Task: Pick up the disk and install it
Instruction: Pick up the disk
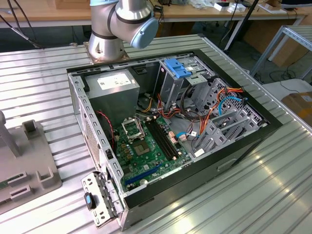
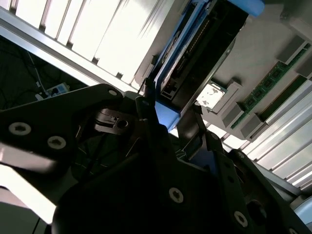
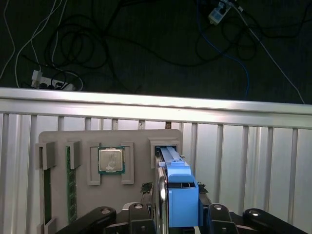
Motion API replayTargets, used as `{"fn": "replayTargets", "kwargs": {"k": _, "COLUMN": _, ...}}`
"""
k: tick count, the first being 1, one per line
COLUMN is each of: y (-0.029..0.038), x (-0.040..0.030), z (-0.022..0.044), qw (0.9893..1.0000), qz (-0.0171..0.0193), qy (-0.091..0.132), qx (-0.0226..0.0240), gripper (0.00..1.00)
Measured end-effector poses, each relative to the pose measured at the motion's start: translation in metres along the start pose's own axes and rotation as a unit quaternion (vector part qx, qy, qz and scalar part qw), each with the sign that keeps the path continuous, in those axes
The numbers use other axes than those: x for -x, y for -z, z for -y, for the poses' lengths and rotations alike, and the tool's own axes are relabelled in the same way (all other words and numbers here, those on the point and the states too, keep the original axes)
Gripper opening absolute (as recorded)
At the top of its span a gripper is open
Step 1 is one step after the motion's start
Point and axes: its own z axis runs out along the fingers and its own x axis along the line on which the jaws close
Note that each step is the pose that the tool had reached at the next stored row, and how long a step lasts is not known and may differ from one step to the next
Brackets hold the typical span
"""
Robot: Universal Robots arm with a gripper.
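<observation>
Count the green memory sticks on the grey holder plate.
2. Both sit in slots of the grey holder plate: the outer memory stick farthest from the disk, the inner memory stick between it and the processor chip. The end effector may hide more.

We can't read any print. White sticker [image 1: 113, 82] on the grey power supply box [image 1: 119, 97]: lines too small. Chip [image 3: 111, 160] in the tray [image 3: 141, 136], just beyond the gripper [image 3: 181, 214]: markings illegible.

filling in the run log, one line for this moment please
phase: pick | gripper: around the disk | disk: on edge at grey tray slot | computer case: open
</observation>
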Motion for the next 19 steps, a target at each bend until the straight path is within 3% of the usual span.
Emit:
{"fn": "replayTargets", "kwargs": {"k": 3, "y": 0.0000, "x": 0.0000, "z": 0.0000, "qw": 1.0000, "qz": 0.0000, "qy": 0.000, "qx": 0.0000, "gripper": 0.44}}
{"fn": "replayTargets", "kwargs": {"k": 5, "y": 0.0000, "x": 0.0000, "z": 0.0000, "qw": 1.0000, "qz": 0.0000, "qy": 0.000, "qx": 0.0000, "gripper": 0.36}}
{"fn": "replayTargets", "kwargs": {"k": 16, "y": 0.0003, "x": 0.0000, "z": 0.0000, "qw": 1.0000, "qz": 0.0001, "qy": 0.000, "qx": -0.0002, "gripper": 0.36}}
{"fn": "replayTargets", "kwargs": {"k": 19, "y": 0.0096, "x": 0.0005, "z": -0.0001, "qw": 1.0000, "qz": 0.0000, "qy": 0.000, "qx": -0.0001, "gripper": 0.36}}
